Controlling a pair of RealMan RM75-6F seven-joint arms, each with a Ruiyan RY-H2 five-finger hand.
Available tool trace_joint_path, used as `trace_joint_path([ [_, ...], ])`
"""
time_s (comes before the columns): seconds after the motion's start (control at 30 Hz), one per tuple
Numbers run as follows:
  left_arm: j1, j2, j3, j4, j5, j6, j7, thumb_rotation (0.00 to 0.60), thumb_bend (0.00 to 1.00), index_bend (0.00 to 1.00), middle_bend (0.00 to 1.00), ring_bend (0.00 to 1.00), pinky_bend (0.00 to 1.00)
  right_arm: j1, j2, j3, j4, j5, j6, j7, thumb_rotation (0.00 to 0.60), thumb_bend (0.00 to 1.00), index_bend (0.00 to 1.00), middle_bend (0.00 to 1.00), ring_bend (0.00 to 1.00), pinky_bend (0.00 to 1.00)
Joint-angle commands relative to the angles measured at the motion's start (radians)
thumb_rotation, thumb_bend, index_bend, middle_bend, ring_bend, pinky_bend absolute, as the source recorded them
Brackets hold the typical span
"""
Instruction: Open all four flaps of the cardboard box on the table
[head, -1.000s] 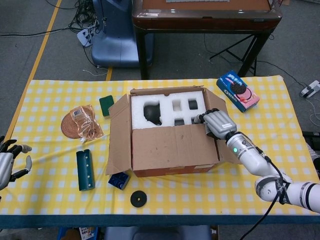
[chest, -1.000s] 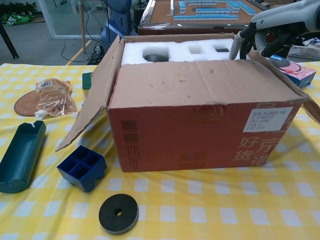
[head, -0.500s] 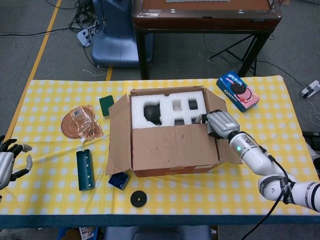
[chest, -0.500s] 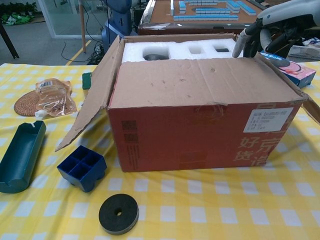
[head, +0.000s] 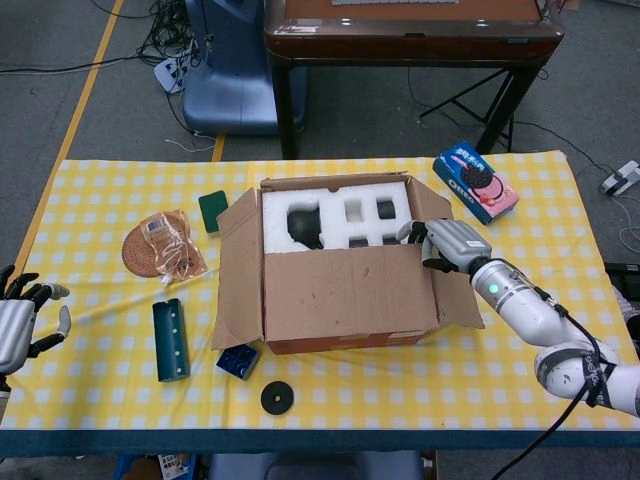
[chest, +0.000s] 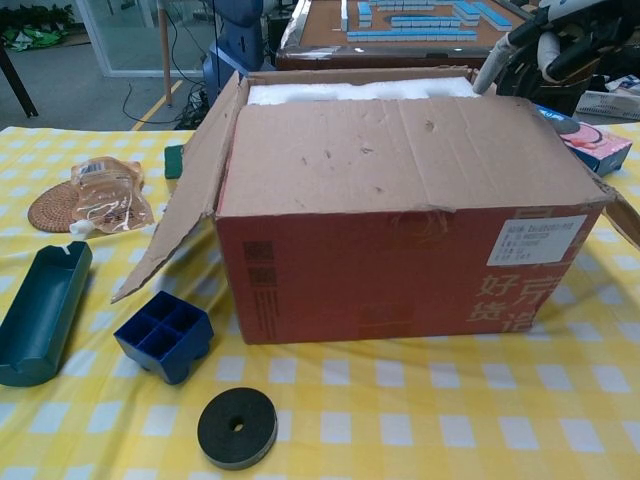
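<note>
Starting at the far left, the left hand (head: 22, 325) is seen hovering off the near-left table edge, fingers spread, nothing held. Further right, on the yellow checked table (head: 100, 380), a green tray (head: 170, 340), a blue divider block (chest: 165, 336) and a black disc (chest: 237, 427) lie near the cardboard box (chest: 410, 270), which sits at the table's middle. Its left flap (chest: 190, 190) is folded outward, and white foam packing (head: 335, 220) is exposed at the far side. The near flap (head: 345, 292) remains laid over the top, tilted slightly up in the chest view. At its right far corner the right hand (head: 450, 245) is placed, fingers curled at the flap's edge; whether the edge is actually pinched cannot be told. For this step to go well, the edge should be hooked from underneath and swung up and toward the near side in an arc about the fold, so the cardboard is not torn and the box is not dragged. The right forearm is stretched in from the near right, wrist angled leftward.
</note>
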Motion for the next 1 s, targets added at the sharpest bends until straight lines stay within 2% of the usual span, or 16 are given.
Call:
trace_joint_path([
  [0.03,-0.002,-0.001,-0.001,-0.003,-0.001,-0.001,0.005,0.225,0.56,0.45,0.39,0.18,0.00,-0.043,0.027,0.055,-0.008,-0.046,-0.056,0.123,0.600,1.00,0.28,0.37,0.30,0.17],
  [0.27,-0.006,-0.005,-0.006,-0.015,-0.003,0.007,0.032,0.225,0.56,0.45,0.39,0.18,0.00,-0.139,0.049,0.168,-0.018,-0.164,-0.163,0.370,0.600,1.00,0.28,0.37,0.30,0.17],
  [0.7,-0.006,0.003,-0.007,-0.035,0.001,0.014,0.050,0.223,0.56,0.46,0.39,0.18,0.00,-0.335,0.066,0.361,-0.051,-0.430,-0.227,0.800,0.600,1.00,0.28,0.36,0.30,0.17],
  [0.87,-0.011,0.002,-0.008,-0.045,0.003,0.013,0.062,0.224,0.56,0.46,0.39,0.18,0.00,-0.398,0.073,0.404,-0.076,-0.562,-0.216,1.037,0.600,1.00,0.28,0.34,0.30,0.17],
  [0.93,-0.012,0.003,-0.009,-0.051,0.005,0.014,0.066,0.224,0.56,0.46,0.39,0.18,0.00,-0.414,0.080,0.404,-0.084,-0.625,-0.189,1.136,0.600,1.00,0.28,0.34,0.30,0.18],
  [1.0,-0.013,0.003,-0.010,-0.056,0.007,0.016,0.072,0.224,0.56,0.46,0.39,0.18,0.00,-0.423,0.097,0.383,-0.084,-0.721,-0.136,1.260,0.600,1.00,0.28,0.34,0.30,0.18],
])
